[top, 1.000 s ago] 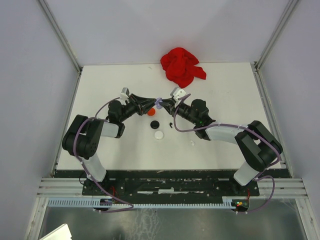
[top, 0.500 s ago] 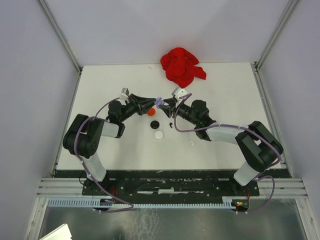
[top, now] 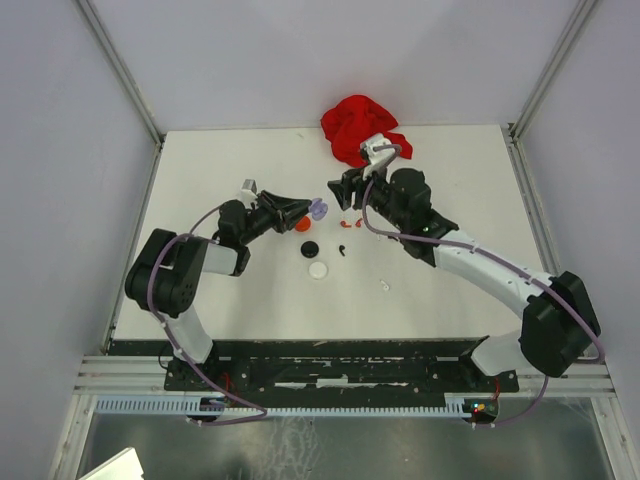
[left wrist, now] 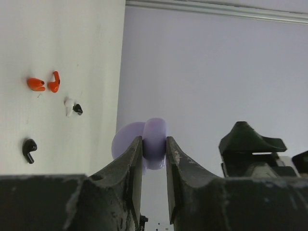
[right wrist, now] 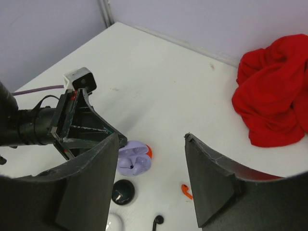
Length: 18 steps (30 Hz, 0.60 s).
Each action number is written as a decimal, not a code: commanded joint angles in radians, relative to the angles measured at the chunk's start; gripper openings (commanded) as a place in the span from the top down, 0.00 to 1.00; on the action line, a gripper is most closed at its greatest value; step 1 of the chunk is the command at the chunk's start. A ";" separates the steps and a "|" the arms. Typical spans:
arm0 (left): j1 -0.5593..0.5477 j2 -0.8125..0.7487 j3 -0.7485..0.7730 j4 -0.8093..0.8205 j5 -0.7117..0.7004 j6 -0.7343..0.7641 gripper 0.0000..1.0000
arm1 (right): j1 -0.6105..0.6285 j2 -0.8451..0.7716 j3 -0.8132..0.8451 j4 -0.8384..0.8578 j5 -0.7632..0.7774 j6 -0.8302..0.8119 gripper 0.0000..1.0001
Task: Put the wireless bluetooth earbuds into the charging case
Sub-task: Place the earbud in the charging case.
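Note:
My left gripper [top: 305, 208] is shut on the open lilac charging case [top: 318, 209], held well above the table. In the right wrist view the case [right wrist: 134, 159] shows its lid hinged open, with lilac buds seated in the base. My right gripper [top: 340, 188] hangs open behind and to the right of the case, with nothing between its fingers [right wrist: 108, 159]. Two red earbuds [top: 347, 220] lie right of the case. One black earbud [top: 342, 249] lies nearer, and a white one [top: 383, 285] is further right.
A red disc [top: 303, 225], a black disc [top: 309, 248] and a white disc [top: 318, 269] lie in a row just below the case. A crumpled red cloth [top: 362, 130] sits at the back edge, close behind my right gripper.
My right gripper has opened and drawn back from the case, up and toward the red cloth. The left gripper still holds the case in the same place.

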 commanded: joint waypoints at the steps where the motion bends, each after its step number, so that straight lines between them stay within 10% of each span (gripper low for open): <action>1: -0.004 -0.080 0.034 -0.099 -0.045 0.129 0.97 | 0.004 0.017 0.203 -0.523 0.115 0.057 0.35; 18: -0.008 -0.136 0.075 -0.231 -0.084 0.211 0.97 | 0.071 0.222 0.376 -0.799 0.110 0.070 0.31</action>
